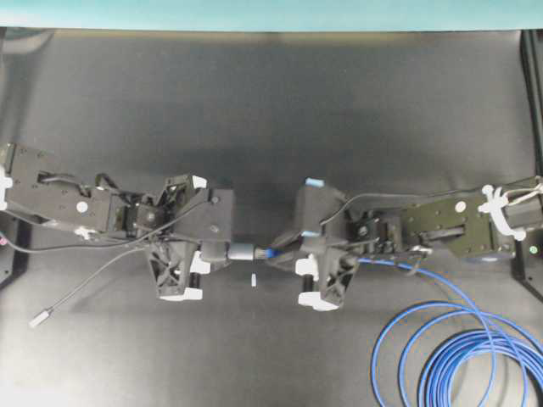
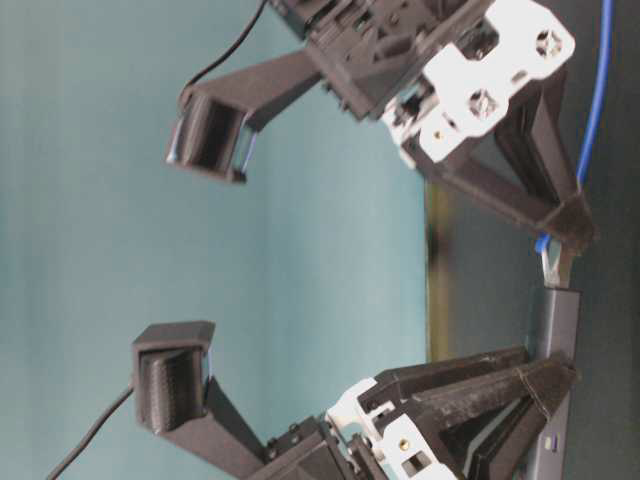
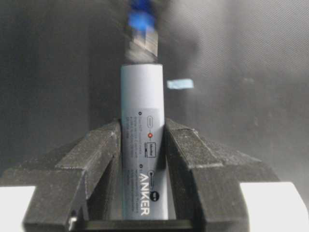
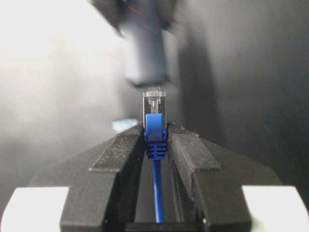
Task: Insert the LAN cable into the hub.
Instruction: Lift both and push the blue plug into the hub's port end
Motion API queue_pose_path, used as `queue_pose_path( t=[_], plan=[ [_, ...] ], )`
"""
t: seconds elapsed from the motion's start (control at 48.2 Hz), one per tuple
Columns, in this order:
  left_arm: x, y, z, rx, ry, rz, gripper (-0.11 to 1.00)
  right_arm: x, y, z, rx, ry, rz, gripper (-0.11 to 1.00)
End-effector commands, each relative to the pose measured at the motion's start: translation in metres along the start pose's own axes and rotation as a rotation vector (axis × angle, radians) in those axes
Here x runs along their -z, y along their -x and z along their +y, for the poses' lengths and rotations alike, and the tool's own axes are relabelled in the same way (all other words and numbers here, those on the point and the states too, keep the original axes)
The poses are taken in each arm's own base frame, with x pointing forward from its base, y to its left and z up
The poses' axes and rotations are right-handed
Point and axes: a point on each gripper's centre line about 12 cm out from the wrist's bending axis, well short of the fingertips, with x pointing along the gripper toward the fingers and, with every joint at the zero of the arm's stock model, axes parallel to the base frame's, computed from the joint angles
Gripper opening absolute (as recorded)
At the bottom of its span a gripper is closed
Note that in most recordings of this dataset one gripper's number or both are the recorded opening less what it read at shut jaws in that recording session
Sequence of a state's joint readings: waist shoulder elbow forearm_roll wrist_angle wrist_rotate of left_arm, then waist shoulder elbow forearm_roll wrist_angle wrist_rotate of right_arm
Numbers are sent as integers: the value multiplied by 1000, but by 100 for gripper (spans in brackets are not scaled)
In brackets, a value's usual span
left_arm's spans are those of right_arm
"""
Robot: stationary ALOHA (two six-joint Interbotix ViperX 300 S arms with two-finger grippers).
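Observation:
My left gripper [image 1: 222, 252] is shut on the hub [image 1: 241, 251], a grey bar with a pale label, and holds it level with its free end toward the right; the left wrist view shows the hub [image 3: 142, 96] squeezed between the fingers [image 3: 99, 145]. My right gripper [image 1: 284, 254] is shut on the blue boot [image 4: 155, 137] of the LAN cable, and the clear plug [image 4: 154, 101] sticks out ahead. The plug tip [image 1: 269, 253] is at the hub's end face [image 4: 145, 58]. I cannot tell whether it has entered. The cable's loops [image 1: 458, 356] lie at the front right.
The hub's thin grey cord runs left to a silver plug [image 1: 40, 320] on the dark mat. A small white scrap [image 1: 253, 280] lies just in front of the two grippers. Dark frame rails [image 1: 530, 102] stand at the right edge.

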State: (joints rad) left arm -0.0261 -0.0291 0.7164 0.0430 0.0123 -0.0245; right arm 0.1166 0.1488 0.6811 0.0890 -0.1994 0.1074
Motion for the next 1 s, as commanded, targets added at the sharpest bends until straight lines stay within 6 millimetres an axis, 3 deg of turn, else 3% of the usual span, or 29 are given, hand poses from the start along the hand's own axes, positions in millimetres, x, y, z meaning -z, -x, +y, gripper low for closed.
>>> queue_pose_path(
  t=[0.0, 0.975],
  plan=[
    [-11, 1, 2, -4, -2, -31, 28, -13, -2, 5, -11, 20, -20, 14],
    [-19, -8, -2, 3, -72, 37, 28, -19, -7, -6, 17, 16, 34, 14]
  ],
)
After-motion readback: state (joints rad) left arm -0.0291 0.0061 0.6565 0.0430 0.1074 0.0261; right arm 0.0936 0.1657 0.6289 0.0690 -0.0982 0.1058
